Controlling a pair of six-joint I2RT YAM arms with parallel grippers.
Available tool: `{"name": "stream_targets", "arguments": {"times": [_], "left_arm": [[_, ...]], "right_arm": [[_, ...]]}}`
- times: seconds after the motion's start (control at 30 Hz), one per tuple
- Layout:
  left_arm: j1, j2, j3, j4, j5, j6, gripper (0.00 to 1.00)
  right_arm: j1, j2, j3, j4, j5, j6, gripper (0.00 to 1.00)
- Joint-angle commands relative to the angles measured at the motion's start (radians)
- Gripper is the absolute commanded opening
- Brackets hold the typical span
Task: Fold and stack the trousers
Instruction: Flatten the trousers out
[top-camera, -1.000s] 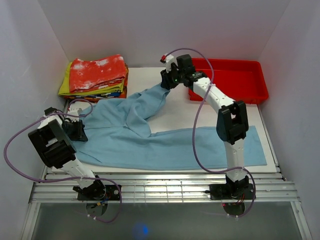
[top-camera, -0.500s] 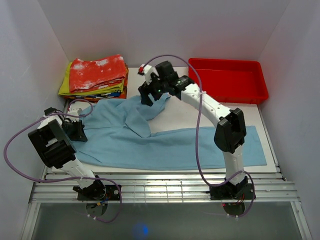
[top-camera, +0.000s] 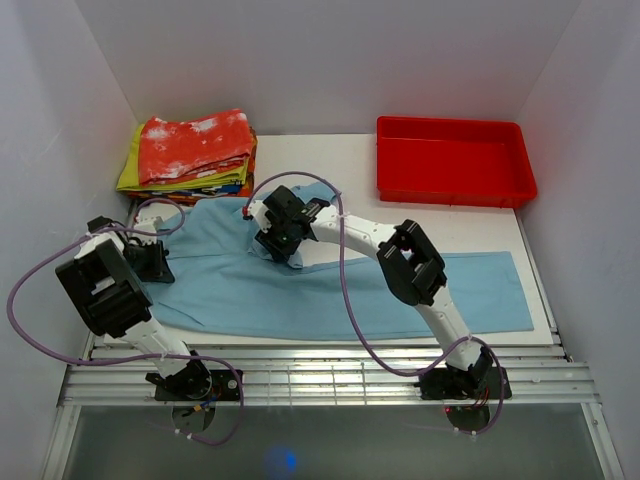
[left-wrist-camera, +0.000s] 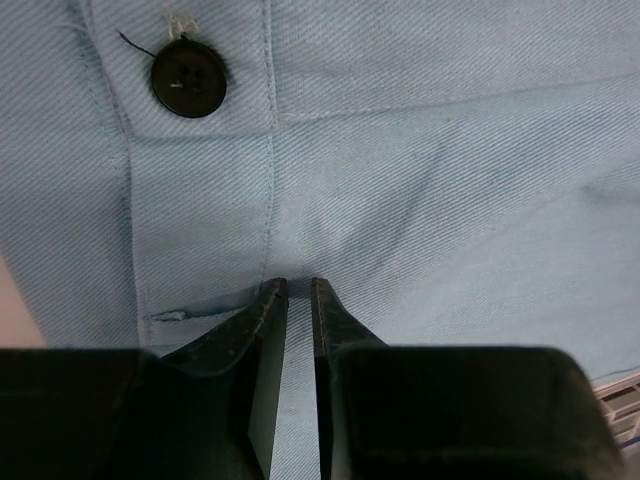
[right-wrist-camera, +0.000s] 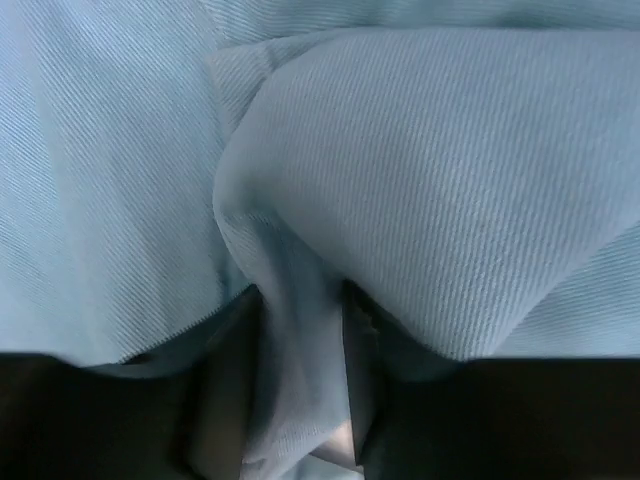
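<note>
The light blue trousers (top-camera: 330, 290) lie across the white table, one leg stretched to the right. The other leg is folded back over the body. My right gripper (top-camera: 278, 240) reaches near the middle of the table and is closing on a fold of that leg, low over the trousers' upper part. In the right wrist view the blue fabric (right-wrist-camera: 450, 180) bunches between the fingers of the gripper (right-wrist-camera: 300, 295). My left gripper (top-camera: 160, 262) sits at the waist end on the left. In the left wrist view it (left-wrist-camera: 298, 285) is closing on the cloth below a dark button (left-wrist-camera: 188, 78).
A stack of folded clothes (top-camera: 192, 150), red-and-white on top, stands at the back left just beyond the trousers. A red tray (top-camera: 455, 160) stands empty at the back right. White walls close in on three sides.
My right gripper has moved from the back middle to the left and forward, and the upper leg still lies folded over the trousers' body. The left arm has not moved.
</note>
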Motion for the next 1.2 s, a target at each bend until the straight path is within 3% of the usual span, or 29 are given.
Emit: {"name": "stream_targets", "arguments": {"times": [0.0, 0.03, 0.07, 0.33, 0.5, 0.7, 0.97, 1.17], "left_arm": [[0.006, -0.003, -0.056, 0.012, -0.059, 0.018, 0.25], [0.006, 0.0, -0.057, 0.023, -0.068, 0.02, 0.24], [0.006, 0.004, -0.059, 0.024, -0.076, 0.02, 0.2], [0.006, 0.04, -0.039, 0.046, -0.134, 0.024, 0.0], [0.011, 0.064, -0.034, 0.07, -0.192, 0.037, 0.0], [0.031, 0.076, -0.007, 0.092, -0.243, 0.066, 0.0], [0.066, 0.093, 0.062, 0.083, -0.289, 0.135, 0.0], [0.103, 0.118, 0.101, 0.081, -0.315, 0.184, 0.0]], "right_arm": [[-0.016, -0.065, -0.013, 0.023, 0.075, -0.022, 0.29], [-0.026, -0.082, -0.025, 0.024, 0.076, -0.033, 0.11], [-0.03, -0.101, -0.034, 0.018, 0.079, -0.039, 0.08], [-0.16, -0.394, -0.187, -0.051, 0.049, -0.055, 0.08], [-0.317, -0.568, -0.281, -0.164, 0.049, -0.116, 0.08], [-0.588, -0.713, -0.411, -0.258, 0.066, -0.336, 0.08], [-0.944, -0.793, -0.485, -0.272, 0.078, -0.654, 0.08], [-1.09, -0.786, -0.545, -0.272, 0.072, -0.788, 0.08]]}}
